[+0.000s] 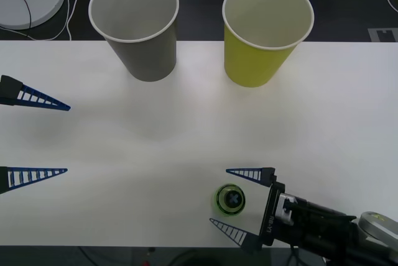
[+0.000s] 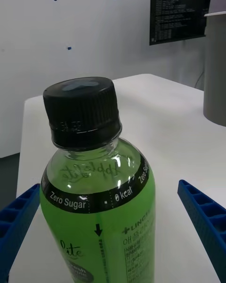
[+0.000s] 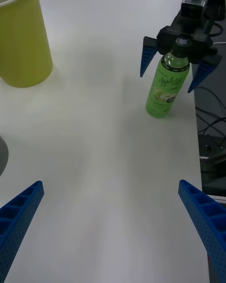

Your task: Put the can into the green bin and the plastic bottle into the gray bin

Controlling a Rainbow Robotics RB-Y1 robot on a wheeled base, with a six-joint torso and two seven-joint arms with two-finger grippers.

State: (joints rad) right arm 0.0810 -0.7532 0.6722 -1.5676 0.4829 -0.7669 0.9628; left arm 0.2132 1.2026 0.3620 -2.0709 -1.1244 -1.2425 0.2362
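The white table [image 1: 186, 129] carries two paper cups at its far edge: the gray bin [image 1: 135, 23] on the left, the green bin [image 1: 266, 30] to its right, well apart. The plastic bottle [image 1: 229, 199] (black cap, green label) stands upright near the table's near edge. The right gripper [image 1: 241, 196] straddles it, fingers spread wide, touching nothing. The left gripper [image 1: 65, 138] hangs gaping at the left, holding nothing.
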